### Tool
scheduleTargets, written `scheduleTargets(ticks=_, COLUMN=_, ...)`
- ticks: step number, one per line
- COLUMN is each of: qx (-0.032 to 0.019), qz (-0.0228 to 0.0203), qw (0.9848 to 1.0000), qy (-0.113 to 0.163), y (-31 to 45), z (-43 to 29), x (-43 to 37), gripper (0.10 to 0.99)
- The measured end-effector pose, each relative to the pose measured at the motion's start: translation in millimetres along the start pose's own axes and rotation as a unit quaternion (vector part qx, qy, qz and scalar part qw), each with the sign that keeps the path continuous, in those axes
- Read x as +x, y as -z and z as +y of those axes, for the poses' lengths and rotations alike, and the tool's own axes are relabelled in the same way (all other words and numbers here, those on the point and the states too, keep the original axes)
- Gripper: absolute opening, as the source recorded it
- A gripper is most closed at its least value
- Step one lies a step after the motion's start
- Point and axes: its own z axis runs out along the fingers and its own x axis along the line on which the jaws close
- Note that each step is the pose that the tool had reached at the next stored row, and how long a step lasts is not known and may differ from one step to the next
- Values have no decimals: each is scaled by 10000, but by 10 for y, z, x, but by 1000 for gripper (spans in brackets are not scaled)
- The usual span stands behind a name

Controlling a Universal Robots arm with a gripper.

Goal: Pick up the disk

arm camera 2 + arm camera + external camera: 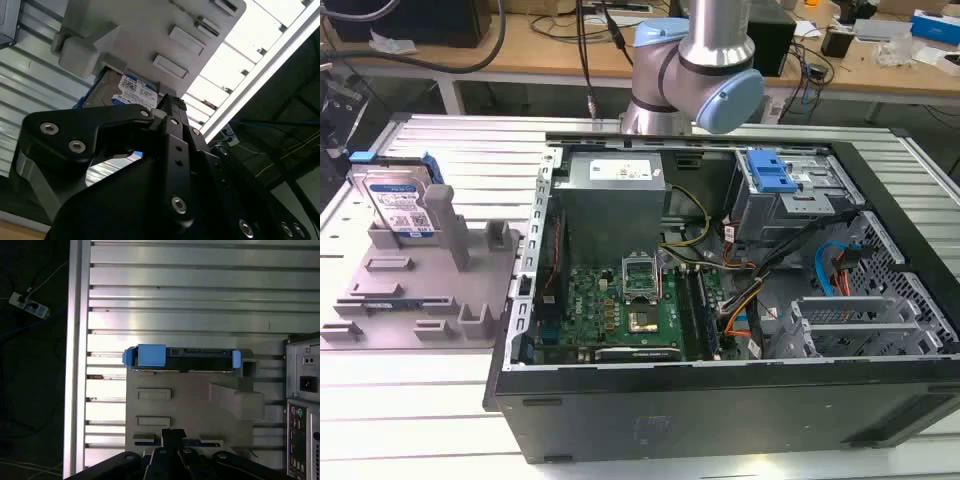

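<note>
Ribbed aluminium slats make up the tabletop (420, 425), with an open computer case (720, 400) on it and a grey fixture (420, 300) just beside the case, on the exterior view's left. The disk (398, 205) stands upright on edge in a slot at the far end of that fixture, label facing outward, with a grey post (448, 225) close to it. In the first wrist view the disk (182, 359) shows edge-on, with blue rails (236, 358) at its ends, and the fixture (190, 400) spreads out on the tool's side of it.

The arm (695, 60) rises behind the case. The tool (173, 436) hangs well apart from the disk, over the fixture's near edge. Its tips appear pressed together with nothing between them, and the second wrist view of the tool (169, 106) agrees, with the disk's label (131, 92) beyond it.

The step in hand looks like the approach. To do it well, the jaws need to spread wider than the disk is thick, sit square to its flat faces and centred along its top edge, and keep off the post. A straight, vertical pull should free it from the slot without binding.
</note>
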Motion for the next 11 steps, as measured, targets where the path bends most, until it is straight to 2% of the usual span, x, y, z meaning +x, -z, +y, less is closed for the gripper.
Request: scheduleTargets(ticks=11, qx=0, qz=0, qw=10000, qy=0, y=0, z=0, x=0, gripper=106)
